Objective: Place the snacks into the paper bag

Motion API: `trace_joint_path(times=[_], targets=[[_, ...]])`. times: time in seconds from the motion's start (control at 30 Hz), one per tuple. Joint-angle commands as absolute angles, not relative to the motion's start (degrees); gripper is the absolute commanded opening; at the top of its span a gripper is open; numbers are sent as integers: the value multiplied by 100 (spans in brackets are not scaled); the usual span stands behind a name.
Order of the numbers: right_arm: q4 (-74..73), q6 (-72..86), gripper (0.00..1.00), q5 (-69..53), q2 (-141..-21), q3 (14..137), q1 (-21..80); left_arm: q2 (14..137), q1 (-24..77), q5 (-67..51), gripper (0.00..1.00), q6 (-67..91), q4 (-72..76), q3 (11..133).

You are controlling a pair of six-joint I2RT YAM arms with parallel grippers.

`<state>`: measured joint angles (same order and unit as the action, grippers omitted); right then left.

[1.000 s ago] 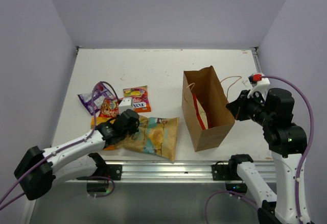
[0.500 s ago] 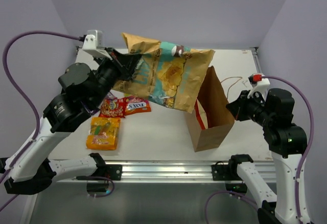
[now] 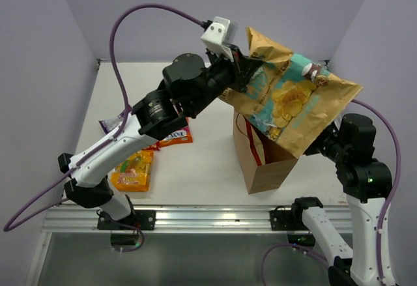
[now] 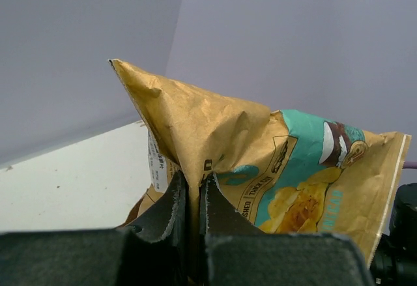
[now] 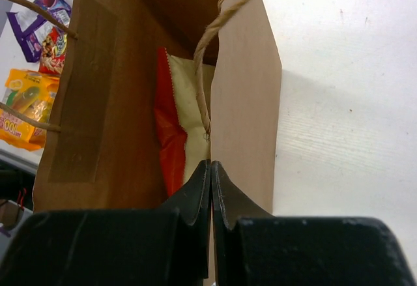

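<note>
Two grips, both jaws shut: my left gripper [image 4: 193, 201] pinches a top corner of the tan-and-blue packet [image 3: 293, 103], slanting lengthwise just above the paper bag [image 3: 267, 169] toward the table [image 3: 195, 169]'s near right corner, my right gripper [image 5: 210, 175] clamping its rim.

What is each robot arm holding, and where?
Left end effector: big snack packet, edge near one corner. Right end effector: paper bag, top rim.
</note>
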<state>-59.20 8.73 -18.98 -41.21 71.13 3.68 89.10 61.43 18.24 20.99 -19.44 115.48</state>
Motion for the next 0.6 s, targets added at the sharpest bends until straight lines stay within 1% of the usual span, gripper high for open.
trace_joint_path(times=[0.0, 0.13, 0.27, 0.47, 0.57], targets=[[-5906, 756, 0, -2021, -4069, 7172, 396, 9035, 6433, 1898, 0, 1714, -1582, 12156], [-5924, 747, 0, -2030, -4034, 7163, 396, 9114, 6513, 2126, 0, 1443, -1608, 11945], [-5924, 747, 0, -2030, -3999, 7146, 404, 9211, 6548, 2679, 0, 1222, -2196, 11892], [-5924, 756, 0, -2013, -3981, 7154, 404, 8842, 6548, 3558, 0, 862, -2241, 10830], [-5959, 747, 0, -2021, -3973, 7181, 404, 8789, 6548, 3936, 0, 712, -2399, 10697]])
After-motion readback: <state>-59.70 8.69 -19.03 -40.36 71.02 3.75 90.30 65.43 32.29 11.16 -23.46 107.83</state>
